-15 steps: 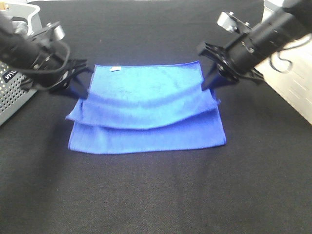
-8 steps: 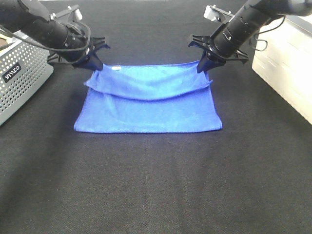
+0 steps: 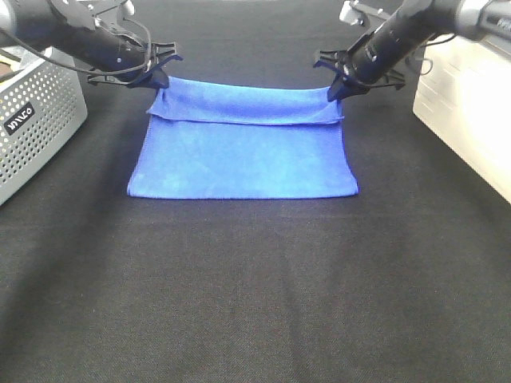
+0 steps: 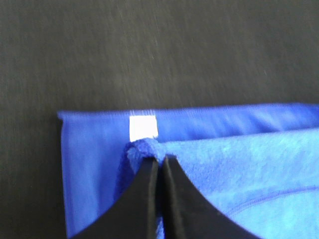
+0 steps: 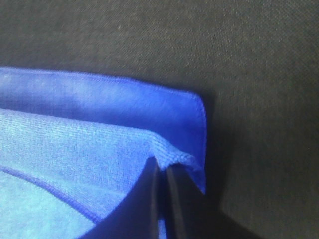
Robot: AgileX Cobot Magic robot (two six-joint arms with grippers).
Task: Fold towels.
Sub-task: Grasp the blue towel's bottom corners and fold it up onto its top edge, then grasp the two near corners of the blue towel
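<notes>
The royal-blue towel [image 3: 239,159] lies folded on the black tabletop in the exterior high view. Its upper layer reaches almost to the far edge, leaving a narrow strip of the lower layer showing. My left gripper [image 3: 160,80] is shut on the upper layer's far-left corner. The left wrist view shows the fingertips [image 4: 160,160] pinching bunched cloth just in front of the white tag [image 4: 143,127]. My right gripper [image 3: 334,90] is shut on the far-right corner, and its tips [image 5: 163,168] in the right wrist view clamp the cloth close to the lower layer's stitched corner [image 5: 197,107].
A grey perforated basket [image 3: 36,112] stands at the left edge, close to the left arm. A white box [image 3: 467,112] sits at the right, beside the right arm. Black cloth [image 3: 255,303] covers the table in front of the towel.
Both grippers have carried the held towel edge away from the camera to the far edge. The sagging upper layer now lies flatter over the lower one.
</notes>
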